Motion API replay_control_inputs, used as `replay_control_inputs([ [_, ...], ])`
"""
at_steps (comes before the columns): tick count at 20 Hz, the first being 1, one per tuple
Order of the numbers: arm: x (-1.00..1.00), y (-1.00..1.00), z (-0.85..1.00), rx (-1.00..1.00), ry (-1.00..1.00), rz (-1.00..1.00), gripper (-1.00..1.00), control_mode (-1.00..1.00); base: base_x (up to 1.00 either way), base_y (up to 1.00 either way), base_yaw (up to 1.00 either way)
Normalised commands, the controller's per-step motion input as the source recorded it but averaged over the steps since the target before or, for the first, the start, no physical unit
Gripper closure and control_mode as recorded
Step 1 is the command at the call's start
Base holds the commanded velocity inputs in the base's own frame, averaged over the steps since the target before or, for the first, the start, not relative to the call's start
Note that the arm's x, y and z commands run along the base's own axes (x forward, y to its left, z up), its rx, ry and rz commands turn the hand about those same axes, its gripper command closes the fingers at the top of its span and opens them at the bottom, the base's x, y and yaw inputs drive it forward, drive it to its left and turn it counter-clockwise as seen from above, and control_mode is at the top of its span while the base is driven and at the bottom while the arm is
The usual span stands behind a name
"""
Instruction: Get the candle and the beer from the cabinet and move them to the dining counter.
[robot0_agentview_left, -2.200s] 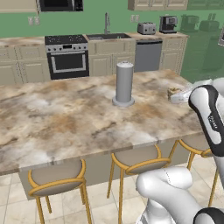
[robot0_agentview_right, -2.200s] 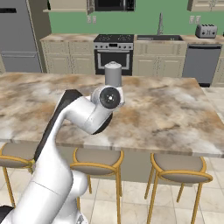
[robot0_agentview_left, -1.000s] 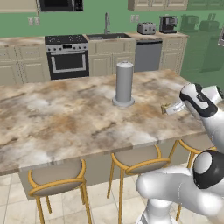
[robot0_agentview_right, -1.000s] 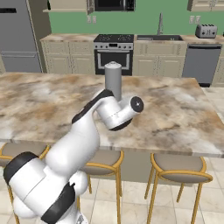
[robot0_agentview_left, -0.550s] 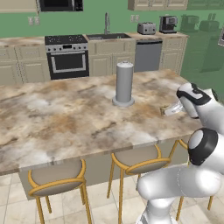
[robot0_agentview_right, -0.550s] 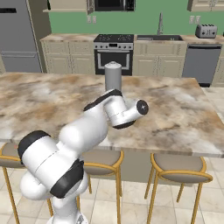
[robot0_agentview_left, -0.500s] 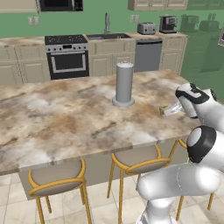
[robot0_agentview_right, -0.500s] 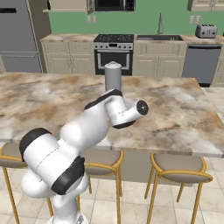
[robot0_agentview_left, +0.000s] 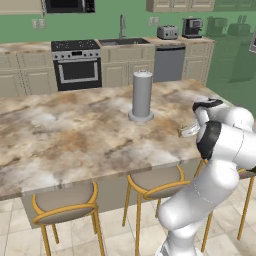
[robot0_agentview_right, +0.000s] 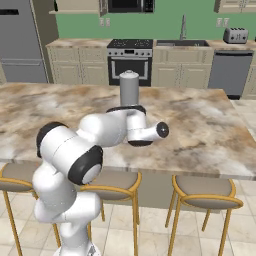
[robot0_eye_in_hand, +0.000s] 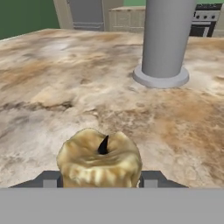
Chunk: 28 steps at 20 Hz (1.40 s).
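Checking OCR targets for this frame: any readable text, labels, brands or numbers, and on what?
None readable.
The candle, between the gripper fingers: plain wax and a dark wick, no label.
The grey cylinder on the dining counter: blank.
The stove has a dark panel with knobs; any markings are too small and blurred to read.
Toaster and coffee maker: no legible brand.
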Motion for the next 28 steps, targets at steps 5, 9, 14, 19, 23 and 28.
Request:
replay_control_inputs([
  [5, 0.32, -0.09, -0.34, 0.00, -0.01, 0.02, 1.00, -1.00, 0.00, 0.00, 0.00],
  [9, 0.43, -0.05, -0.16, 0.00, 0.00, 0.01, 1.00, -1.00, 0.00, 0.00, 0.00],
  [14, 0.53, -0.08, -0.16, 0.00, 0.00, 0.00, 1.00, -1.00, 0.00, 0.00, 0.00],
  [19, 0.51, -0.08, -0.20, 0.00, 0.00, 0.00, 1.00, -1.00, 0.00, 0.00, 0.00],
  [23, 0.45, -0.06, -0.28, 0.00, 0.00, 0.01, 1.00, -1.00, 0.00, 0.00, 0.00],
  [28, 0.40, -0.07, -0.34, 0.00, -0.01, 0.03, 1.00, -1.00, 0.00, 0.00, 0.00],
])
